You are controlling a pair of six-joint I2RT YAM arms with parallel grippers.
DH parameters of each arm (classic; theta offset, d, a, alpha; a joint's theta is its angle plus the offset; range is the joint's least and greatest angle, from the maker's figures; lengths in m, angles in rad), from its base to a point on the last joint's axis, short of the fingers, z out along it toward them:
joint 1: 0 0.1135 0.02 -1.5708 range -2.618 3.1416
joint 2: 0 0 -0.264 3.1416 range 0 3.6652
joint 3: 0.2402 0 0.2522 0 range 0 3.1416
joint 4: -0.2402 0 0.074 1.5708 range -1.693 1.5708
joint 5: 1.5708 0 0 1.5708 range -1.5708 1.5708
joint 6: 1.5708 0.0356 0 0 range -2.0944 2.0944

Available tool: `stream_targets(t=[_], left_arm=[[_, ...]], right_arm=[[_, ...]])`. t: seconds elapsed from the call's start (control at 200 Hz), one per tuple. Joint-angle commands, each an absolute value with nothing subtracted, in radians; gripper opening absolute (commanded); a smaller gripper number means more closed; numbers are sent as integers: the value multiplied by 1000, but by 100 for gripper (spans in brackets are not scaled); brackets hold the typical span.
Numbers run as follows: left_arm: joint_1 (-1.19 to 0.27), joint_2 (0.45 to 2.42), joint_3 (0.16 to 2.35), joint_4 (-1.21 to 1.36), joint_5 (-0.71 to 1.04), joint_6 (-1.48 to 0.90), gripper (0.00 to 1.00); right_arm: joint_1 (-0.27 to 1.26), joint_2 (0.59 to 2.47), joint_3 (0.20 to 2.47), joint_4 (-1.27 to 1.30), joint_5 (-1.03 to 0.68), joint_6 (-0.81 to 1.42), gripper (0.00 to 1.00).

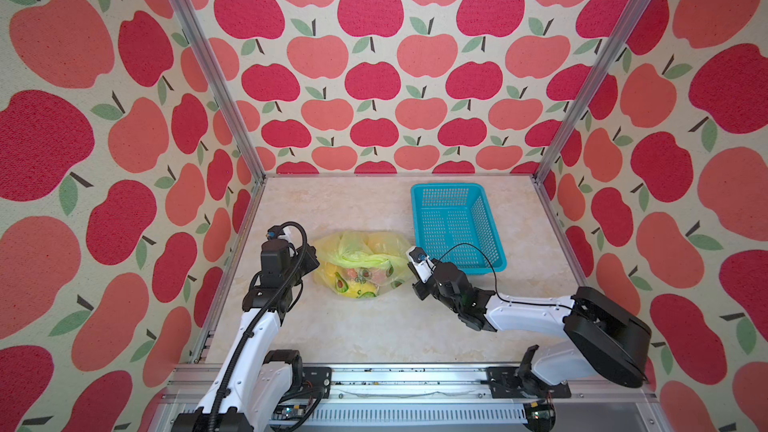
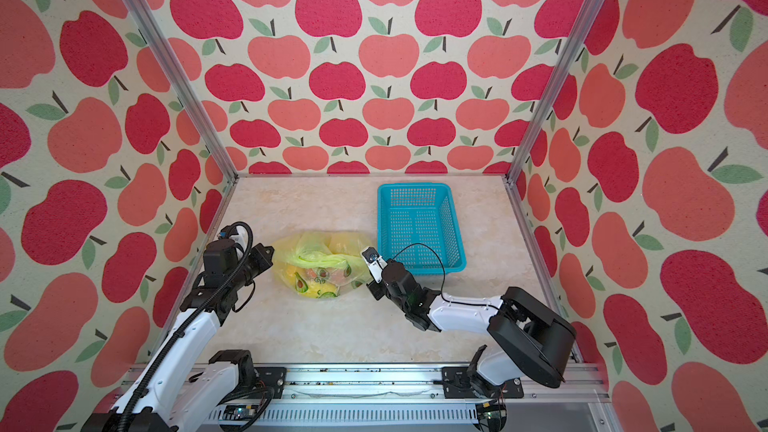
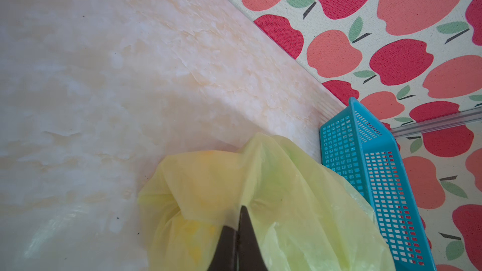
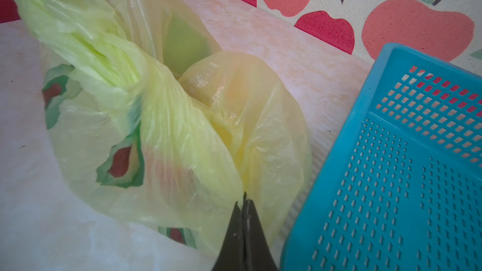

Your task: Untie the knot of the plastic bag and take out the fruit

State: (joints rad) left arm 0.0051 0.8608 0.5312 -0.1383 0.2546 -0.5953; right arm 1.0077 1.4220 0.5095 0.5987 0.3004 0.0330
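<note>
- The plastic bag (image 1: pixel 361 268) is laid on the table (image 1: pixel 353 334) beside the basket (image 1: pixel 457 226), with its long axis side to side.
- Its bunched handles (image 1: pixel 359 258) are stretched along that axis.
- Avocado halves are printed on it.
- The left gripper (image 3: pixel 237 220) and the right gripper (image 4: pixel 241 202) are each clenched on its plastic.

**Plastic bag** (image 1: pixel 374 243) (image 2: pixel 345 243): thin, translucent, pale yellow, printed with green avocado halves. It is lying crumpled and bulging near the middle of the bench (image 1: pixel 353 334), closed.

**Handles** (image 1: pixel 359 260): are bunching into a bright yellow-green twisted band running across the bag's top. The knot itself is not showing clearly.

**Fruit** (image 1: pixel 353 292): is sitting inside the bag, showing through the film as yellow, pinkish and orange shapes. Count unclear.
</note>
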Motion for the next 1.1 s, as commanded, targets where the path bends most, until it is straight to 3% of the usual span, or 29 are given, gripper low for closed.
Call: stream_targets(t=[0.0,0.53,0.865,1.096], left_arm=[[40,845,513,-132,287,-621,0],[127,789,485,-153,310,-630,0],[279,876,431,-79,466,-696,0],[279,854,436,-69,489,-684,0]], right_arm=[[976,1384,460,656,293,95,0],[821,1370,350,775,152,227,0],[813,1367,325,817,130,233,0],[819,1335,330,809,52,221,0]])
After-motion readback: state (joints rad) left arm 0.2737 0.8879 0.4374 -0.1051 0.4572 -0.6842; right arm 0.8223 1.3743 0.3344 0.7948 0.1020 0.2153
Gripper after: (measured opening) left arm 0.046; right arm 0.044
